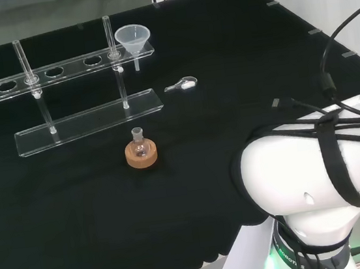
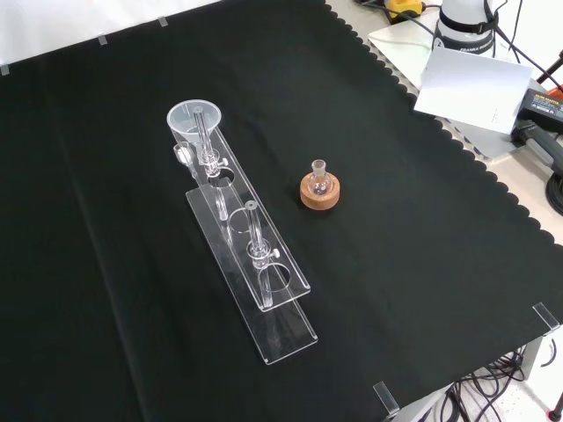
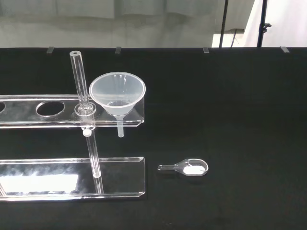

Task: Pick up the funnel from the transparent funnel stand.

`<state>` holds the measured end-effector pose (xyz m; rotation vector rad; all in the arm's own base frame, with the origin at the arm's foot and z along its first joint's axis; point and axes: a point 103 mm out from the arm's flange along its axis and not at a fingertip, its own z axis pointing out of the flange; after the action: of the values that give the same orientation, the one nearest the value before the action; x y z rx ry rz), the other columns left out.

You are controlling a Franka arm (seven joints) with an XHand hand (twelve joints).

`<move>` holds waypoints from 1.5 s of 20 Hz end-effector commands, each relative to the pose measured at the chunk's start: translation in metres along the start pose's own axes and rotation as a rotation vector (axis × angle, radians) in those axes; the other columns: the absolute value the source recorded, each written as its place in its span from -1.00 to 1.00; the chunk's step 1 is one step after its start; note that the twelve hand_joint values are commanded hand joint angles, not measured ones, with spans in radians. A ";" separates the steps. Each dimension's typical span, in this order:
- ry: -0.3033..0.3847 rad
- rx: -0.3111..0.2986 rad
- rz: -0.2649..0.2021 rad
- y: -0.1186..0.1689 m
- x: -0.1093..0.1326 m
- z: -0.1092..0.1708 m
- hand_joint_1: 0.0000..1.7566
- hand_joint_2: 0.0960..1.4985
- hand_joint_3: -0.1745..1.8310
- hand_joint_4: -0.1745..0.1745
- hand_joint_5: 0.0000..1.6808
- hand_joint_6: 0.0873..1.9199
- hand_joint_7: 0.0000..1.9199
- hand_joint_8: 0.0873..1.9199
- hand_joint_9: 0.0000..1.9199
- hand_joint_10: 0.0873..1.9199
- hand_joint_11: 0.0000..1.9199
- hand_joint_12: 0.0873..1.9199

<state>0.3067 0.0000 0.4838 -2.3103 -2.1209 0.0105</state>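
**Funnel untouched in end hole of rack**

At the bench, hand state: cannot tell. Funnel [image 3: 117, 93] sits upright in the end hole of the transparent funnel stand [image 3: 72, 177], stem hanging through. Looks light, thin, slippery clear plastic (probably); best taken at the cone rim and lifted straight up. Small scoop [image 3: 184, 167] lies near.

Bright light from above makes white shine on the stand [image 3: 72, 179] at the lower left of the wrist view, and the cloth [image 2: 422, 229] stays dark.
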 end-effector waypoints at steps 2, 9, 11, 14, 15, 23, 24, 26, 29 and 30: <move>-0.014 -0.008 0.027 0.001 -0.004 0.003 -0.95 0.41 -0.37 0.16 -0.76 -1.00 -0.99 -0.65 -0.85 -0.43 -0.95 0.39; -0.039 -0.019 0.074 -0.001 0.014 0.004 -1.00 0.46 -0.36 0.19 -0.77 -1.00 -1.00 -0.68 -0.87 -0.44 -0.98 0.39; -0.040 -0.012 0.083 0.002 0.022 0.005 -1.00 0.46 -0.36 0.19 -0.77 -1.00 -1.00 -0.68 -0.87 -0.44 -0.98 0.39; -0.039 -0.005 0.100 0.008 0.026 0.008 -1.00 0.46 -0.36 0.18 -0.77 -1.00 -1.00 -0.68 -0.87 -0.43 -0.98 0.39; -0.038 -0.001 0.103 0.011 0.026 0.009 -1.00 0.46 -0.36 0.18 -0.76 -1.00 -1.00 -0.68 -0.87 -0.43 -0.98 0.39; -0.069 0.013 0.118 0.046 0.030 0.020 -1.00 0.46 -0.36 0.16 -0.76 -1.00 -1.00 -0.68 -0.87 -0.43 -0.97 0.39; -0.070 0.017 0.111 0.053 0.031 0.022 -1.00 0.46 -0.36 0.16 -0.76 -1.00 -1.00 -0.68 -0.87 -0.43 -0.97 0.39; -0.075 0.022 0.087 0.070 0.036 0.028 -1.00 0.46 -0.37 0.15 -0.76 -1.00 -1.00 -0.67 -0.87 -0.43 -0.97 0.40; -0.080 0.043 0.054 0.096 0.038 0.039 -1.00 0.45 -0.37 0.14 -0.75 -1.00 -1.00 -0.67 -0.86 -0.43 -0.97 0.40; -0.080 0.051 0.046 0.105 0.040 0.044 -1.00 0.45 -0.37 0.13 -0.76 -1.00 -0.99 -0.67 -0.86 -0.43 -0.97 0.40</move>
<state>0.3629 0.0265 0.4548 -2.4180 -2.0159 0.1319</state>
